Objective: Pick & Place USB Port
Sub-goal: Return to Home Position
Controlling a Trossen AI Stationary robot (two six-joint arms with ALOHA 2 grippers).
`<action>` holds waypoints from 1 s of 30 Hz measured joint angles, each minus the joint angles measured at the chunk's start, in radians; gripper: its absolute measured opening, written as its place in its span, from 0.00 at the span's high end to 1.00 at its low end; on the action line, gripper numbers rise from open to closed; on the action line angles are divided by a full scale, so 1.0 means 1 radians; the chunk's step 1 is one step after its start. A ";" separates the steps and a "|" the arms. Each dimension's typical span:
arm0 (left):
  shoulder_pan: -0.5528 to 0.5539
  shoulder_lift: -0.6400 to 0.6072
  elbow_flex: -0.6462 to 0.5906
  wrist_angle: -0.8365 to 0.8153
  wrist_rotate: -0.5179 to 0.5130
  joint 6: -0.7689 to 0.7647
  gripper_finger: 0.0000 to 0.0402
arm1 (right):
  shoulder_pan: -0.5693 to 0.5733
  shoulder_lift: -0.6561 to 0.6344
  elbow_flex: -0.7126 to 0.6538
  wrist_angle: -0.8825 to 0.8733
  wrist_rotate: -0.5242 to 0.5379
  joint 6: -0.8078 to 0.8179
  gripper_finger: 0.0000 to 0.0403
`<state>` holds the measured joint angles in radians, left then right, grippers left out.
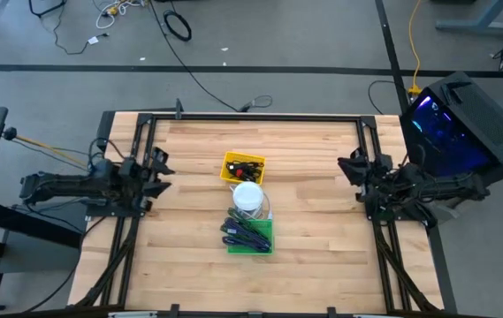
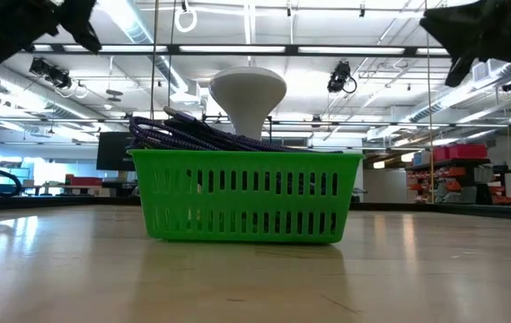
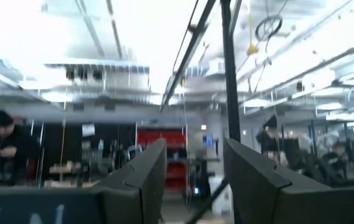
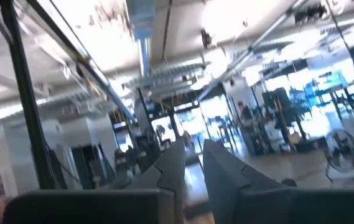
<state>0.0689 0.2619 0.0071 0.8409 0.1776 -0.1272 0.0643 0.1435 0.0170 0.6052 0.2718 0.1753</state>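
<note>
Seen from above, the USB port (image 1: 247, 167), black with red marks, lies inside the yellow bin (image 1: 230, 174) near the middle of the wooden surface (image 1: 322, 265). It is touched by neither arm. At 6 o'clock from that bin stands a white, funnel-shaped piece (image 1: 248, 196), and at 6 o'clock from that sits the green bin (image 1: 266, 246), filled with purple and dark cables (image 1: 242, 231).

The left tool (image 1: 161, 168) hovers at the surface's 9 o'clock edge, well apart from the bins. It is released, with a wide gap between its fingers and nothing in it. The right tool (image 1: 350, 168) waits at the 3 o'clock edge (it mirrors the left). Its fingers are parted only narrowly and hold nothing.
</note>
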 joint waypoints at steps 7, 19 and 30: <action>0.000 -0.144 0.000 -0.001 0.000 0.000 0.59 | 0.000 -0.143 0.000 0.000 0.000 0.000 0.85; 0.001 -0.260 -0.001 0.045 0.003 0.000 0.59 | -0.004 -0.143 -0.001 0.058 0.000 0.000 0.85; 0.002 -0.261 -0.001 0.042 0.003 0.000 0.59 | -0.004 -0.139 -0.001 0.018 0.000 -0.001 0.85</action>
<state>0.0711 0.0013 0.0063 0.8825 0.1805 -0.1272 0.0601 0.0048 0.0158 0.6229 0.2716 0.1739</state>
